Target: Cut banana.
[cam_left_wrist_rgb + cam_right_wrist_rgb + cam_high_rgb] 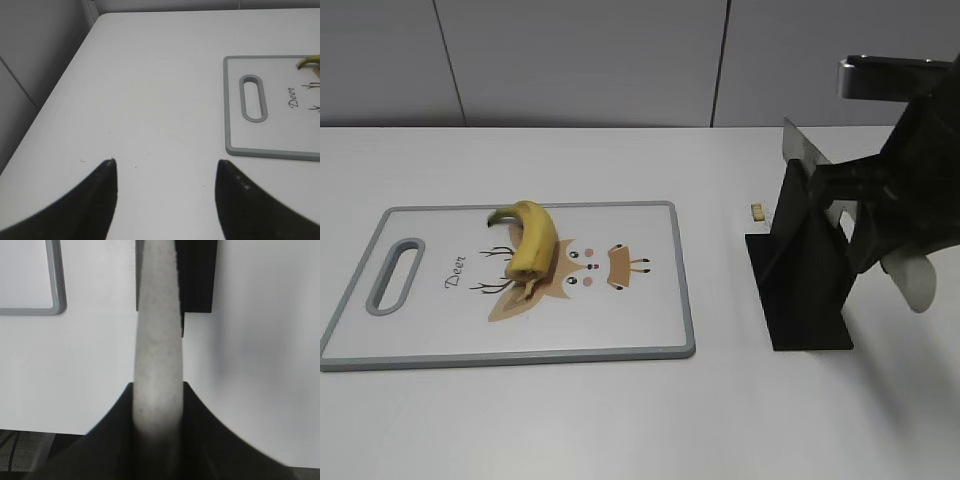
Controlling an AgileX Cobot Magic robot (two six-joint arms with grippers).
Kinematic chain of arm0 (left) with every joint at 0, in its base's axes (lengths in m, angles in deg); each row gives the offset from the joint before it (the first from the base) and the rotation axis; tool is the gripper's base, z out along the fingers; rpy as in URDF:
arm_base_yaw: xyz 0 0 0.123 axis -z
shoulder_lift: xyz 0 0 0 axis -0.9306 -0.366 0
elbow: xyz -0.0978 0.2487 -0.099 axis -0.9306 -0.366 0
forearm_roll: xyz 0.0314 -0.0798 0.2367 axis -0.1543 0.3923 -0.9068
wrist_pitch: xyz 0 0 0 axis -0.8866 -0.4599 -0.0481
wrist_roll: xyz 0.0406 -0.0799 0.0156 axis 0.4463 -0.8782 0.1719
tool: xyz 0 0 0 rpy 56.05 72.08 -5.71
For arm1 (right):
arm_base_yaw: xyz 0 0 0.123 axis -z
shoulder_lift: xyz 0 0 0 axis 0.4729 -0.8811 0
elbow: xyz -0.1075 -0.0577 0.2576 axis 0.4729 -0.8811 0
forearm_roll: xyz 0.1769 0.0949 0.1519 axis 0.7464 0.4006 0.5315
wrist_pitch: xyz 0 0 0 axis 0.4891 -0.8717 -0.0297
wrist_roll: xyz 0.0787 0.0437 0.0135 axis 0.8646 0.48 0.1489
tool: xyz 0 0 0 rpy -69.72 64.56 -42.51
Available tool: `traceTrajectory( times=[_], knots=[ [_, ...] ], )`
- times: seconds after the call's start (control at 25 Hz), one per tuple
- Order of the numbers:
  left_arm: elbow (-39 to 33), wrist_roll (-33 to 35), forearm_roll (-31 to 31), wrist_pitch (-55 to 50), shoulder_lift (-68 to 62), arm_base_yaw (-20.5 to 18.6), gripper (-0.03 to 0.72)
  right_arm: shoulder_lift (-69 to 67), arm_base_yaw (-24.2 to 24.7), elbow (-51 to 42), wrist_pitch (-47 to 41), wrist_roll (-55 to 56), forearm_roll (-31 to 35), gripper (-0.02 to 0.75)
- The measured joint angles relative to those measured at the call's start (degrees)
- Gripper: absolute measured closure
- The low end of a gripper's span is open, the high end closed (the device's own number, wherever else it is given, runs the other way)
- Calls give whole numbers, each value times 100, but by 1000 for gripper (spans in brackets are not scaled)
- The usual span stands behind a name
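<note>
The yellow banana (530, 245) lies on the white cutting board (620, 320), near its middle, stem end toward the back left. Its stem tip shows at the right edge of the left wrist view (310, 61). My right gripper (157, 387) is shut on the grey handle of a knife (157, 330). The knife blade (805, 150) sits in a black stand (805, 270) to the right of the board. My left gripper (165, 167) is open and empty above bare table, left of the board's handle slot (253, 97). It is out of the exterior view.
A small tan piece (757, 211) lies on the table between the board and the stand. The table's left edge (60, 80) and a grey wall are close to my left gripper. The board's corner (57, 305) shows left of the knife handle.
</note>
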Motion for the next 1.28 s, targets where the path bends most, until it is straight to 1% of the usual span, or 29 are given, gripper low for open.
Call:
traceTrajectory(
  times=[0.16,0.76,1.08,1.28],
  knots=[
    [0,0,0,0,0,0,99,149,0,152,-69,117,-171,567],
    [0,0,0,0,0,0,99,389,0,1325,-569,93,-650,567],
    [0,0,10,0,-20,0,102,389,0,1404,-634,-831,-682,567],
    [0,26,12,6,-20,0,132,389,0,1404,-496,-1293,-657,567]
  ],
)
